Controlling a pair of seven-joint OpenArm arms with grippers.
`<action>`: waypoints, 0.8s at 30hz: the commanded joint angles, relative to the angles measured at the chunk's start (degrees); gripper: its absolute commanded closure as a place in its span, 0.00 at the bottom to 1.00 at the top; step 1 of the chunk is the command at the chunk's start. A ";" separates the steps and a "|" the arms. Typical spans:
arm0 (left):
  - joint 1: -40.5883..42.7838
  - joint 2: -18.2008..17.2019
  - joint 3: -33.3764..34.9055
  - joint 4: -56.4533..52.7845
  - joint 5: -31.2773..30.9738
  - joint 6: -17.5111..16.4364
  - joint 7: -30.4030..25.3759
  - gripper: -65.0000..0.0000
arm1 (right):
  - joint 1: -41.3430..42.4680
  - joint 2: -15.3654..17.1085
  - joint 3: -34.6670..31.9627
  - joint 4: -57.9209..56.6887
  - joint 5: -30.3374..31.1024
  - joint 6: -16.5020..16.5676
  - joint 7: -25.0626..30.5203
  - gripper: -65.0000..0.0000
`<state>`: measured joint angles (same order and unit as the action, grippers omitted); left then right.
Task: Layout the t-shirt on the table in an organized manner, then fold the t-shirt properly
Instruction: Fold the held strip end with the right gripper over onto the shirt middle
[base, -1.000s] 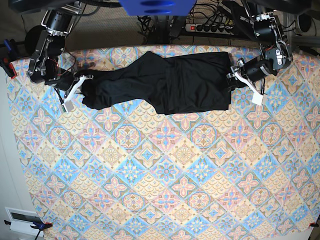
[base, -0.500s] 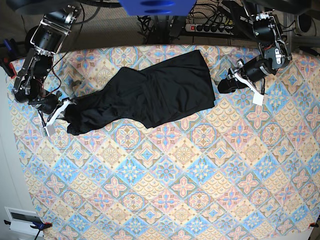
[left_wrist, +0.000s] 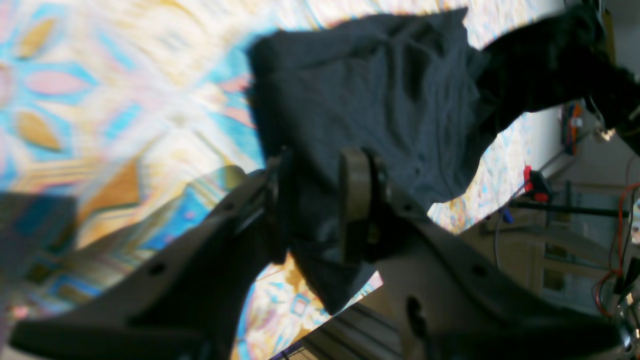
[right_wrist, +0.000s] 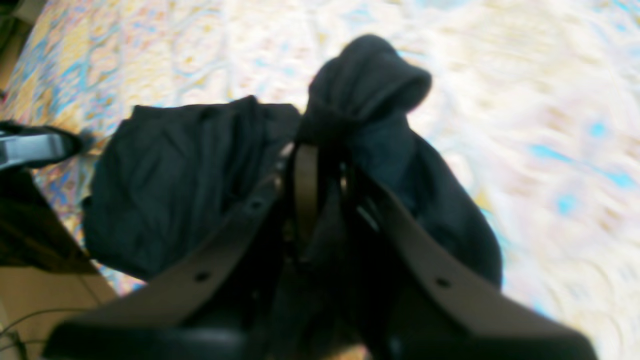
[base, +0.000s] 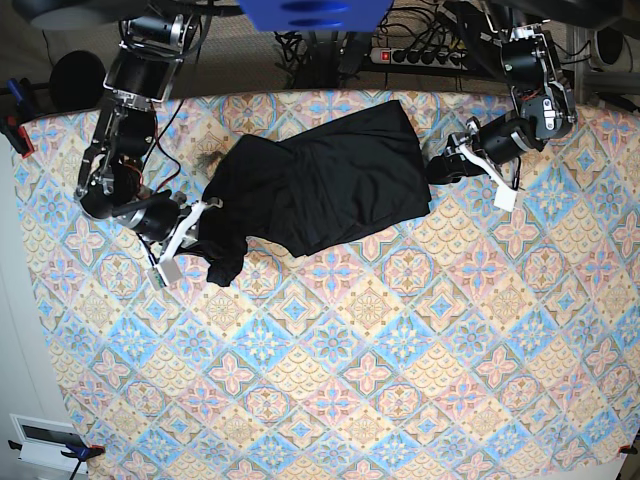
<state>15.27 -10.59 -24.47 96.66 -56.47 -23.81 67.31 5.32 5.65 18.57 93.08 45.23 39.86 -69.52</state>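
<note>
Patterned cloth covers the table (base: 400, 380); the t-shirt (base: 320, 185) lies bunched near its far edge. Our right gripper (base: 190, 232) is clamped on one end; the left gripper (base: 447, 166) stands apart, empty. We should regrip the free end and pull outward evenly. Blur hides sleeves and collar.

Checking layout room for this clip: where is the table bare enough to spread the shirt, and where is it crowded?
Bare: the whole near half of the table, below the t-shirt, and both side margins. Crowded: the far strip, where the shirt lies bunched between the right pincer, clamped on its end, and the left pincer just off its other edge.
</note>
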 joint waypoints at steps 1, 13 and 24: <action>-0.19 -0.71 0.07 0.79 -1.25 -0.32 -0.72 0.79 | 2.19 0.28 -0.77 1.56 1.93 0.14 1.96 1.00; -0.28 -0.71 0.16 0.79 1.57 -0.23 -0.80 0.79 | 1.84 -9.12 -11.49 9.03 1.84 0.14 1.87 1.00; -0.54 -0.62 0.16 0.79 1.57 -0.23 -0.80 0.79 | 1.84 -10.35 -26.79 10.35 -3.34 0.14 1.52 0.99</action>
<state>15.25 -10.63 -24.14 96.62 -53.78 -23.66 67.29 6.20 -4.03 -7.94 102.35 39.55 39.62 -69.58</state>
